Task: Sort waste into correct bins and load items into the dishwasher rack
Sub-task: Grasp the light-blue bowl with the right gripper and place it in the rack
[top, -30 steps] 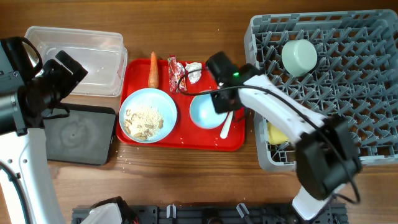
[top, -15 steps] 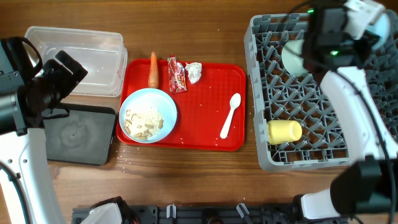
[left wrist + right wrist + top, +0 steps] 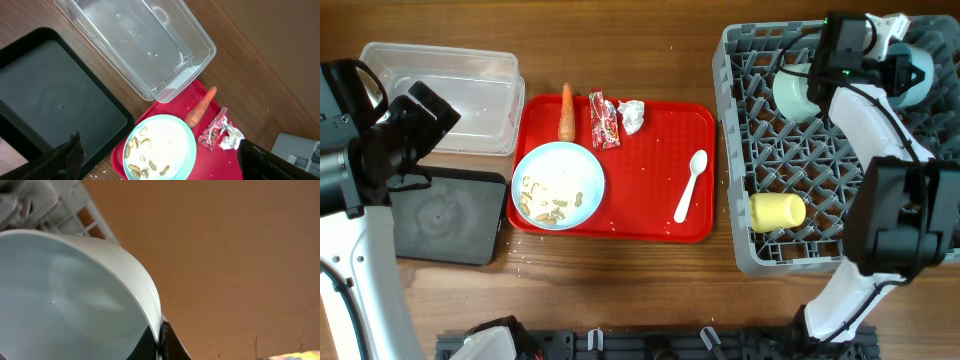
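My right gripper (image 3: 892, 55) is shut on the rim of the light blue bowl (image 3: 912, 72), holding it over the far right corner of the grey dishwasher rack (image 3: 840, 160). The right wrist view shows the bowl (image 3: 65, 295) pinched between my fingers (image 3: 160, 341). The mint bowl (image 3: 798, 90) and yellow cup (image 3: 778, 211) sit in the rack. The light blue plate (image 3: 558, 186) with crumbs, carrot (image 3: 566, 111), wrapper (image 3: 604, 120), tissue (image 3: 632, 115) and white spoon (image 3: 690, 185) lie on the red tray. My left gripper (image 3: 160, 162) is open above the left side of the table.
The red serving tray (image 3: 655, 215) lies mid-table. The clear tub (image 3: 445, 97) stands at the far left, and the black tray (image 3: 445, 215) lies in front of it. The left arm (image 3: 380, 150) hangs over the table's left edge.
My right arm has carried the light blue bowl from the red tray to the rack's far right corner. The plate has not moved. The left arm has not moved.
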`<action>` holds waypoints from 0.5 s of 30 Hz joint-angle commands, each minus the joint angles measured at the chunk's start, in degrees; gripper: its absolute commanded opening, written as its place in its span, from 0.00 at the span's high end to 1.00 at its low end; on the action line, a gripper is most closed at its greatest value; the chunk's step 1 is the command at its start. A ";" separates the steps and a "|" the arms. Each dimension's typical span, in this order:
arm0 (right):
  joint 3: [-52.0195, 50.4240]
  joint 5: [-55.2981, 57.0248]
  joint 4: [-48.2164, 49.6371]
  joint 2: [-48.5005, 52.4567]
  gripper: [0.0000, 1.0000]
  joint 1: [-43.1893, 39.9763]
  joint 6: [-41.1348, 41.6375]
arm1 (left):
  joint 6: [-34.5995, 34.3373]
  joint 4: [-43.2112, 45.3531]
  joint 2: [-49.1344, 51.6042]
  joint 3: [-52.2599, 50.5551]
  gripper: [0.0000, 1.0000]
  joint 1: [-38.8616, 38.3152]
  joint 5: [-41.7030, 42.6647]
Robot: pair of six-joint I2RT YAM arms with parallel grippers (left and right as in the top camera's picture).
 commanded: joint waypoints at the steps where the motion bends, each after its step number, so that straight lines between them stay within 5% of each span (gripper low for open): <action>1: -0.20 0.92 -0.11 1.92 0.96 0.76 -2.60 | -0.52 0.17 0.04 0.22 0.00 0.28 -0.57; 4: -0.44 -1.92 -0.24 1.92 0.84 4.02 -2.58 | -0.52 0.17 0.04 0.22 0.00 0.28 -0.57; 7: -0.42 -7.34 -0.96 0.98 0.32 7.39 -2.01 | -0.52 0.17 0.04 0.20 0.00 0.28 -0.57; 10: -0.31 -13.27 -1.77 -2.47 0.20 9.92 -0.96 | -0.52 0.17 0.04 0.20 0.00 0.28 -0.57; 15: 3.28 -34.40 -15.52 -14.01 0.18 12.48 7.17 | -0.52 0.17 0.04 0.22 0.00 0.28 -0.57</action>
